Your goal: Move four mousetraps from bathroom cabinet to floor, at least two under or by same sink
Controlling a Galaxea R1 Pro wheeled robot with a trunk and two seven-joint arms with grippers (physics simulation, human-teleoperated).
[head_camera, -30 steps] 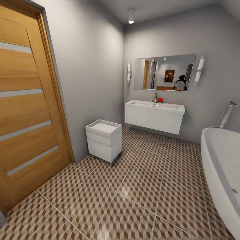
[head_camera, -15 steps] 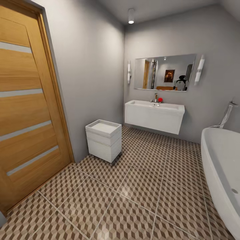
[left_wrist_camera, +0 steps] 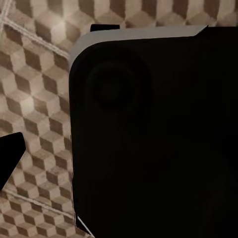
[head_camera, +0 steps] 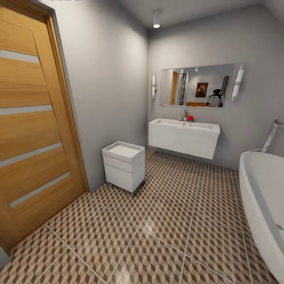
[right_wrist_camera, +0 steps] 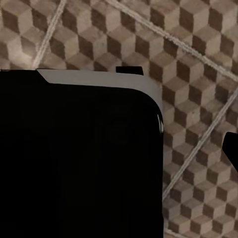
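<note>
The mousetraps are out of view, but the cabinet, the small white drawer unit by the left wall, is in view. The white wall-hung sink (head_camera: pixel 183 138) with its chrome tap (head_camera: pixel 185 115) hangs on the far wall, with open space beneath it. The cube-patterned bathroom floor (head_camera: pixel 157 236) stretches from me to the sink. Both wrist views look down at this floor (left_wrist_camera: pixel 34 99) (right_wrist_camera: pixel 198 49) past a large black part of the robot (left_wrist_camera: pixel 158 134) (right_wrist_camera: pixel 79 153). A dark tip (left_wrist_camera: pixel 7 158) pokes in at the edge of the left wrist view and another (right_wrist_camera: pixel 230 146) in the right wrist view; the jaws' state is unclear.
A wooden door (head_camera: pixel 31 130) fills the left side. A small white drawer unit (head_camera: pixel 123 165) stands by the left wall. A white bathtub (head_camera: pixel 264 197) lines the right edge. A mirror (head_camera: pixel 195 86) hangs above the sink, and a small red object (head_camera: pixel 191 118) sits by the tap.
The whole head picture has shifted a few pixels to the right, so the camera has moved slightly. Nothing in the room has moved.
</note>
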